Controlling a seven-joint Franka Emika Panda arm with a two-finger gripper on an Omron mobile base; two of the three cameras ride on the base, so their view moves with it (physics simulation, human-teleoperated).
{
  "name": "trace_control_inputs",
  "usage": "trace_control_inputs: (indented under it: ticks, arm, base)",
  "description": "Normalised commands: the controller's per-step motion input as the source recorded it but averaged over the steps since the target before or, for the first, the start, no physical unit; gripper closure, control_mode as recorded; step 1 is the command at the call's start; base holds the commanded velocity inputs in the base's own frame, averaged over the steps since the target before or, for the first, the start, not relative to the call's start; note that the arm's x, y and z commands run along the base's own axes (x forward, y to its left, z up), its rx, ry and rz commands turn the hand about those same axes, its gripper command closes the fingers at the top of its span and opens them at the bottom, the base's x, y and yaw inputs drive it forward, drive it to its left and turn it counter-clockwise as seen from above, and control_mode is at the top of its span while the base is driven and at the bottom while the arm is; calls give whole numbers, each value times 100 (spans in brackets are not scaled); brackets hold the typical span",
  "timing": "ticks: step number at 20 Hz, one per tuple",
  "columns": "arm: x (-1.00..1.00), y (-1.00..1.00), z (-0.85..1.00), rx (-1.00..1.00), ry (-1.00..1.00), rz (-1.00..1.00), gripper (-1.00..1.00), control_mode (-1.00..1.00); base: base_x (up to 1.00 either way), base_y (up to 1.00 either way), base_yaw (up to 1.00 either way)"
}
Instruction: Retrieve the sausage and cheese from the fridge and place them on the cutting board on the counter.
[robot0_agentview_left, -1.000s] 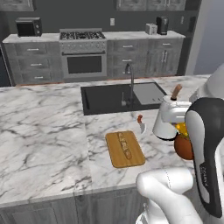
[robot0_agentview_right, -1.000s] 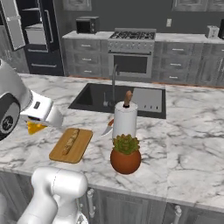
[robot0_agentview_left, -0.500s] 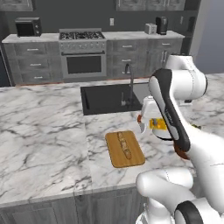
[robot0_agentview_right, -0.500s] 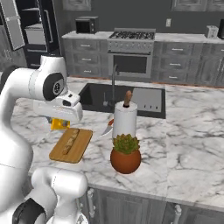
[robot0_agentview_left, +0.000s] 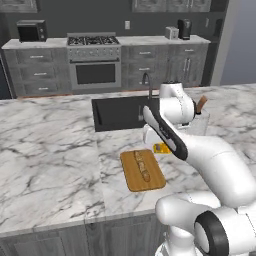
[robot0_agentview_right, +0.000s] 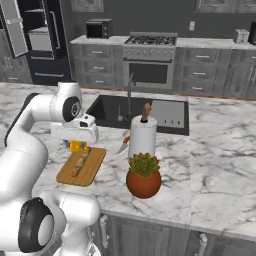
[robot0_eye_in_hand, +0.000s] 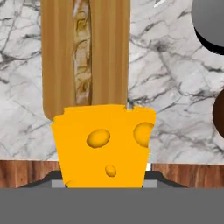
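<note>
the cheese (robot0_eye_in_hand: 104, 146) sits clamped in the pincer (robot0_agentview_right: 77, 145), held above the desk (robot0_agentview_left: 45, 150) at the far end of the cutting board (robot0_agentview_left: 131, 177). a tan bread-like piece (robot0_agentview_left: 142, 165) lies lengthwise on the board. knife block and potted plant (robot0_agentview_right: 143, 175) stand nearby.

Home kitchen, stove (robot0_agentview_left: 93, 41), sink (robot0_agentview_left: 120, 113), marble counter (robot0_agentview_left: 45, 145)

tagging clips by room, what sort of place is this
A home kitchen, rendered rather than real. A gas stove with an oven below stands along the back wall, a black sink with a tap is set into the marble counter, and a cutting board lies on that counter.
</note>
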Motion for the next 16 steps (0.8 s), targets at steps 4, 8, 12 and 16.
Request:
trace_control_inputs:
  ticks: [4,8,12,16]
  arm:
    - [65,10,-74,-10,-10,6,100,-100]
    - [74,0,-72,-4,-7,4,100,-100]
    - [79,0,-69,0,-4,3,100,-100]
    - [67,1,-67,0,-9,3,100,-100]
  base:
    - [0,0,0]
    - [0,0,0]
    - [0,0,0]
    - [0,0,0]
